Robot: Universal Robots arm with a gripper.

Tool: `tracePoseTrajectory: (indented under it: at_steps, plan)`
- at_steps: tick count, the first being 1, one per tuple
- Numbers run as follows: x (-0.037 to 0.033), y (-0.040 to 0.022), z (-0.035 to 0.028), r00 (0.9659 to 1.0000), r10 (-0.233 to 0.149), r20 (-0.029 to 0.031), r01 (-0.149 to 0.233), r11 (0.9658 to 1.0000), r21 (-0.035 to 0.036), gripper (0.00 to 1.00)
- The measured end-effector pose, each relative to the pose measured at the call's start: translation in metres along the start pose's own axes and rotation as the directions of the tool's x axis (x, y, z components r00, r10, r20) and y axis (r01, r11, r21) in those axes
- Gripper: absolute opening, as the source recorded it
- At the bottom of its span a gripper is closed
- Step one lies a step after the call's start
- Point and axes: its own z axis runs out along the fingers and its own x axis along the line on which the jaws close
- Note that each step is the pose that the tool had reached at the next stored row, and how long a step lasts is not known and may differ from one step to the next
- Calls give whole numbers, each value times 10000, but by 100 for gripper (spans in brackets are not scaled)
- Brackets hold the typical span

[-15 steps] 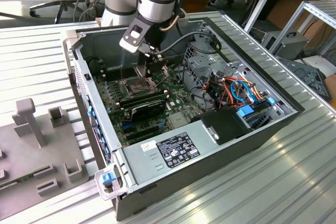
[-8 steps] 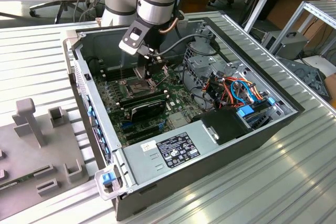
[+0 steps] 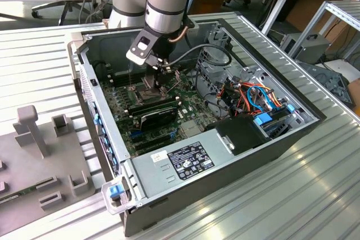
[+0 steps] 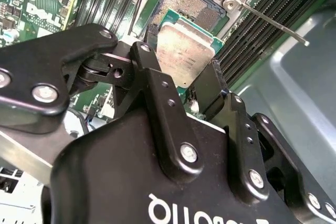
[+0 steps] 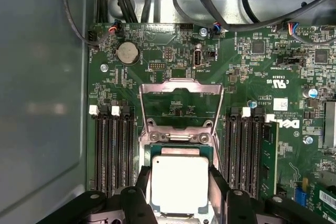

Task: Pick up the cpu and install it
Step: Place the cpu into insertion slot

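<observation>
The cpu (image 5: 178,179), a small square chip with a dull silver top, sits between my gripper's (image 5: 179,203) two black fingers (image 5: 218,187), which are shut on its opposite edges. In the second wrist view the cpu (image 4: 184,56) hangs close over the near part of the dark socket (image 4: 188,2), whose pin field shows beyond it. The socket's metal frame (image 5: 178,90) stands flipped open behind the chip. In the exterior view the gripper (image 3: 154,80) reaches down into the open computer case onto the green motherboard (image 3: 180,116).
Black memory slots (image 5: 113,150) flank the socket on both sides, and a thin metal lever (image 4: 273,22) sticks out beside it. Cables (image 3: 253,96) and a black power supply (image 3: 242,133) fill the case's right side in the exterior view. A grey fixture tray (image 3: 39,161) lies at that view's left.
</observation>
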Motion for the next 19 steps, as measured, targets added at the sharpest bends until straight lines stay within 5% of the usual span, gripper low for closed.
tracePoseTrajectory:
  at_steps: [19]
  plan:
    - [-7, -49, 206, 10000, -71, -1, 71, 10000, 2, 53]
